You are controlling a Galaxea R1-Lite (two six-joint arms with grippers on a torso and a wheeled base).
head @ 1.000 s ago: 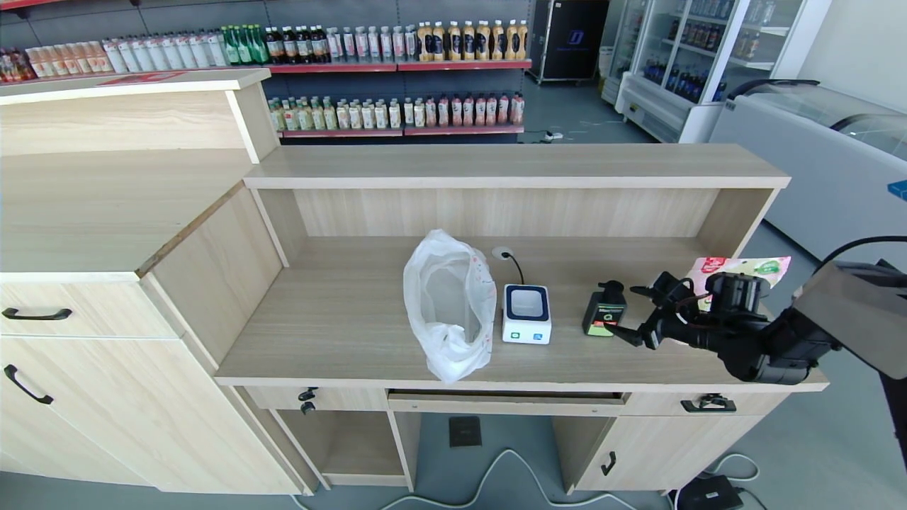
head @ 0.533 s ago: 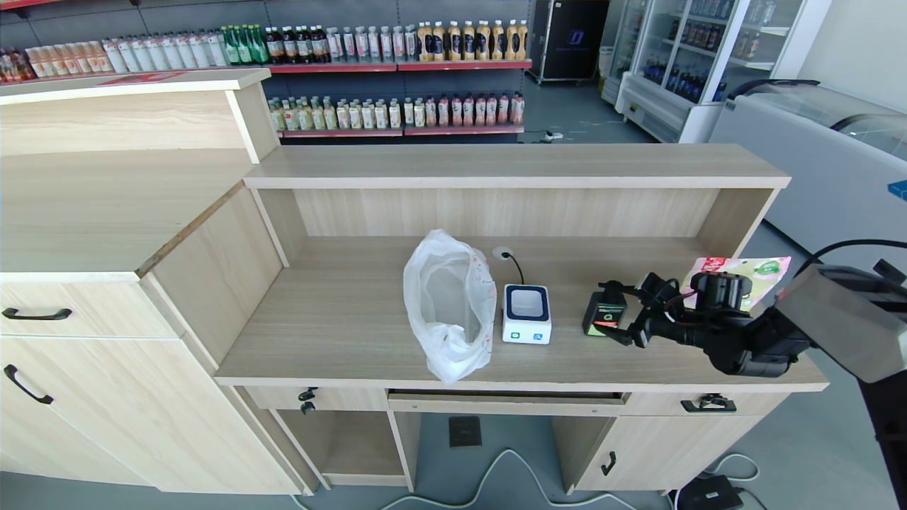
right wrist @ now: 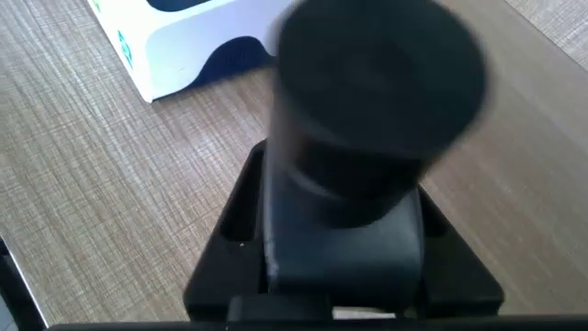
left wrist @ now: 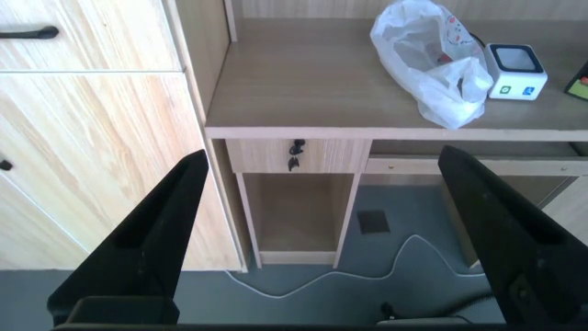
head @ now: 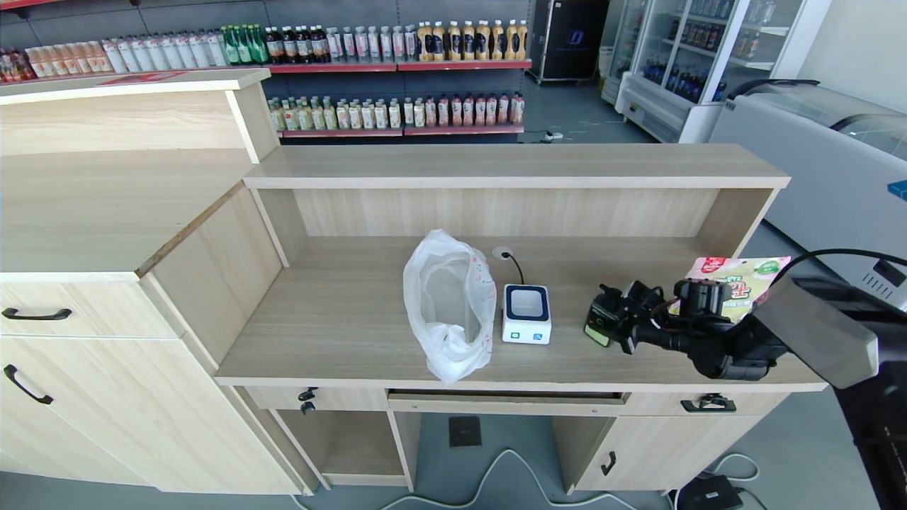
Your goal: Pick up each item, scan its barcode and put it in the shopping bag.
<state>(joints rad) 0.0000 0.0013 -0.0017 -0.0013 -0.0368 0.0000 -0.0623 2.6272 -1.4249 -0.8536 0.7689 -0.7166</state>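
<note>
The step in hand, as I judge it, is taking the first item, a small black bottle with a green label, so that it can be shown to the scanner; to do it well the grasp should sit on the body of the bottle below the cap, squarely across its width, since a hold on the rounded cap would likely slip; the grip should be firm before any lift, and the lift straight up from the counter, because the bottle is narrow and upright and could tip toward the scanner if nudged sideways; the label and any barcode should be left uncovered, as they must face the scanner's window next.

The bottle stands on the counter just to the right of the scanner, apart from it; the right gripper is at the bottle's far side from the scanner, right against it, and in the right wrist view the bottle's black cap looms close with the scanner's white body behind it; whether that gripper has closed on the bottle I cannot tell.

The shopping bag stands open just to the left of the scanner; a snack pouch lies well to the right of the scanner, beyond the bottle; the left gripper hangs with its jaws spread wide, high and well to the left of the scanner, in front of the counter.
</note>
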